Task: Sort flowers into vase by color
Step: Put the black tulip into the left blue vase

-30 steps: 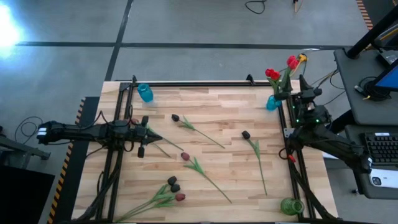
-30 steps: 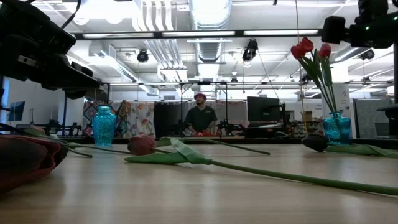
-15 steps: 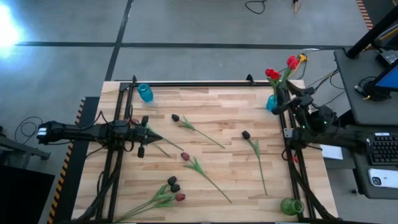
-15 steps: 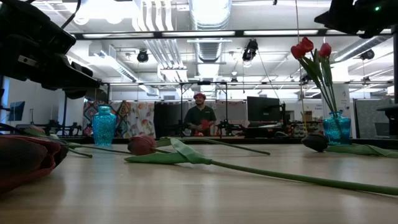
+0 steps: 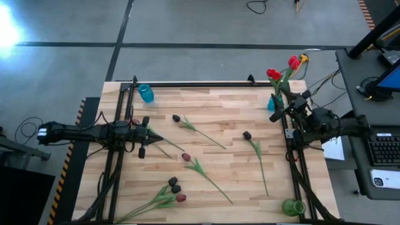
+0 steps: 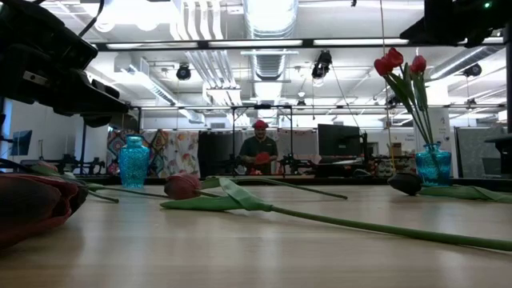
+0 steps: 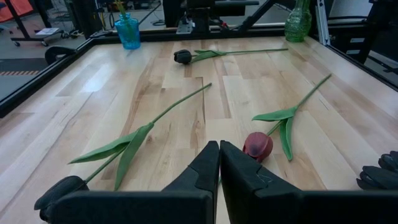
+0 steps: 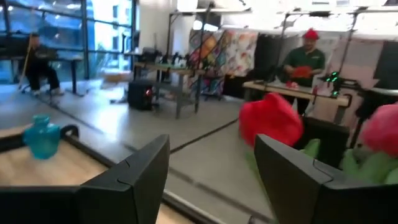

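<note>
Red tulip heads (image 8: 271, 126) fill the space right ahead of my right gripper (image 8: 211, 180), blurry and cut off at the edge; its fingers are spread with nothing between them. They stand in the blue vase (image 5: 273, 103) just beside it. My left gripper (image 7: 219, 163) is pinched closed on nothing, a maroon tulip (image 7: 257, 145) just past its tips.

Wooden table (image 5: 219, 169) with scattered tulips (image 5: 186, 157), three vases (image 5: 145, 94).

You had a smooth, light-varnished wooden table (image 5: 212, 106), translucent glossy blue vases (image 5: 145, 94), and matt black plastic-looking fingers (image 7: 205, 177).
</note>
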Motion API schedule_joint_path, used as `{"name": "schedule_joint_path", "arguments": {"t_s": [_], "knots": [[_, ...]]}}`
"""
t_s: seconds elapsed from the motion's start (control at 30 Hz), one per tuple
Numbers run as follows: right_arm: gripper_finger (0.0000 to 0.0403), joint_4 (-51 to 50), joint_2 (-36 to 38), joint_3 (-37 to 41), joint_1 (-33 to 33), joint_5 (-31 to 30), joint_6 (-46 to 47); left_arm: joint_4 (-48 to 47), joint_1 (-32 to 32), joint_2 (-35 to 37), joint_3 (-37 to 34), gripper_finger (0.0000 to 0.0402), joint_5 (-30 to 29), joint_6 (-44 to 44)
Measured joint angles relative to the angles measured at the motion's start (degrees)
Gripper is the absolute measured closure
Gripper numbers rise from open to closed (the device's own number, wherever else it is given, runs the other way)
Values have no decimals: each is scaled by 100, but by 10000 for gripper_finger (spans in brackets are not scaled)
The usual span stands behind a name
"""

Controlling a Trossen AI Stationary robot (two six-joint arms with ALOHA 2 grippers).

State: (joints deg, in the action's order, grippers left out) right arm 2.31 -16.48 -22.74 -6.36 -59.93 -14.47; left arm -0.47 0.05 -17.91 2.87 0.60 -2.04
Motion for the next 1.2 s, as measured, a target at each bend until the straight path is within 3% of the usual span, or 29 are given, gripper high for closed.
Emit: {"name": "schedule_joint_path", "arguments": {"t_s": [0.4,0.57,0.73,0.97,1.2], "knots": [[177,-1369,-1593,-565,-1153,34,2279,0,-2,0,0,402,2,2],[177,-2015,-2476,-788,-1572,794,3824,0,0,0,-2,402,0,1],[177,-2055,-3617,-954,-1808,1310,4700,0,-2,0,-2,402,0,2],[177,-2083,-5032,-1525,-1852,1457,5076,7,0,0,-2,402,0,2],[177,-2062,-5867,-2294,-1852,1678,5084,39,-2,-20,-1,402,1,0]]}}
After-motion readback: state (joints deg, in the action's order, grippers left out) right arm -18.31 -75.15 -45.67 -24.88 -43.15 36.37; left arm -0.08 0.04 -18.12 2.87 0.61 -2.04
